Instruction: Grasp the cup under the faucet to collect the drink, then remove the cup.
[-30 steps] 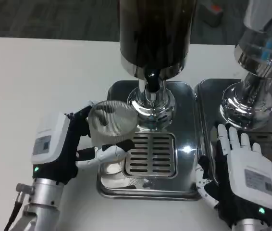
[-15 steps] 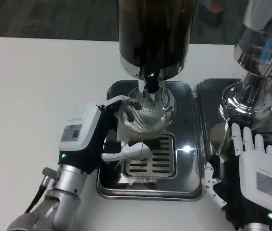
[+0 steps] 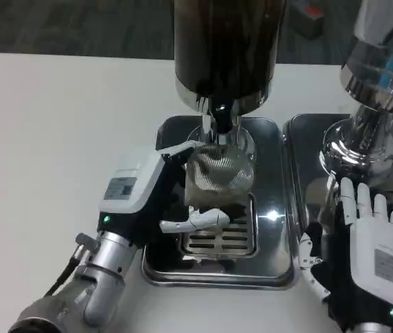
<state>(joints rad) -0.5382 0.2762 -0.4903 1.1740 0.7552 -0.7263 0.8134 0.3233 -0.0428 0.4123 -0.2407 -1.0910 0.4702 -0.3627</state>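
White counter (image 3: 51,139) runs across the scene under a dark floor at the far edge, carrying two steel drip trays side by side. On the near tray (image 3: 217,274) the left hand (image 3: 156,198) wraps around a clear ribbed cup (image 3: 217,177); its dark fingers close along the cup's left side and a white finger (image 3: 200,220) curls under the cup's base. The cup is lifted off the tray's slotted grate (image 3: 217,239) and leans, its long axis running from the base near the grate up and away toward the faucet (image 3: 219,111), so its mouth faces the spout and sits directly beneath it. Whether the rim touches the spout cannot be told. Above the faucet rises the dispenser's dark tank (image 3: 224,41) on a chrome collar, and behind the cup stands the dispenser's chrome foot. To the right of the cup, across the seam between the two trays, the right hand (image 3: 373,243) lies palm down with its fingers straight and slightly apart, holding nothing, fingertips pointing toward the chrome base of a second dispenser (image 3: 363,139) that stands on the other tray (image 3: 300,149).
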